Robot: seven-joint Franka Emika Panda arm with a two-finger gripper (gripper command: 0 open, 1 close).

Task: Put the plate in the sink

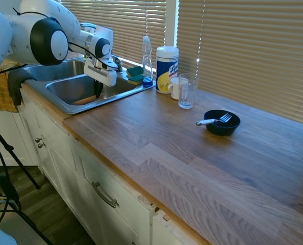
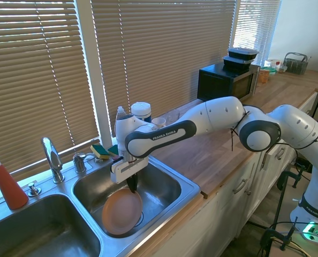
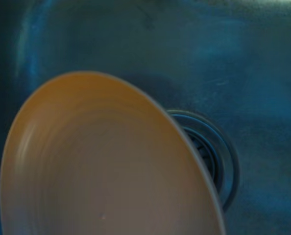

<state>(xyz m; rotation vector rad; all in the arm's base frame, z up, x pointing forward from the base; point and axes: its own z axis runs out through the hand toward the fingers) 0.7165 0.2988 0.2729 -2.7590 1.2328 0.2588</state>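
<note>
Kitchen sink (image 2: 188, 188) | gripper (image 2: 131, 183) pinching the salmon-orange plate (image 2: 121, 211) by its upper rim, holding it tilted over the drain (image 3: 211, 156) | lowering it edge-first into the basin.

Domestic kitchen: a 2-basin stainless steel sink (image 2: 164, 174) with faucet (image 2: 52, 158) set in a wooden countertop (image 1: 192, 153), white cabinet drawers (image 1: 105, 196) below, a microwave (image 2: 226, 81), dish sponges (image 1: 135, 74), and slatted window blinds (image 1: 243, 46).
</note>
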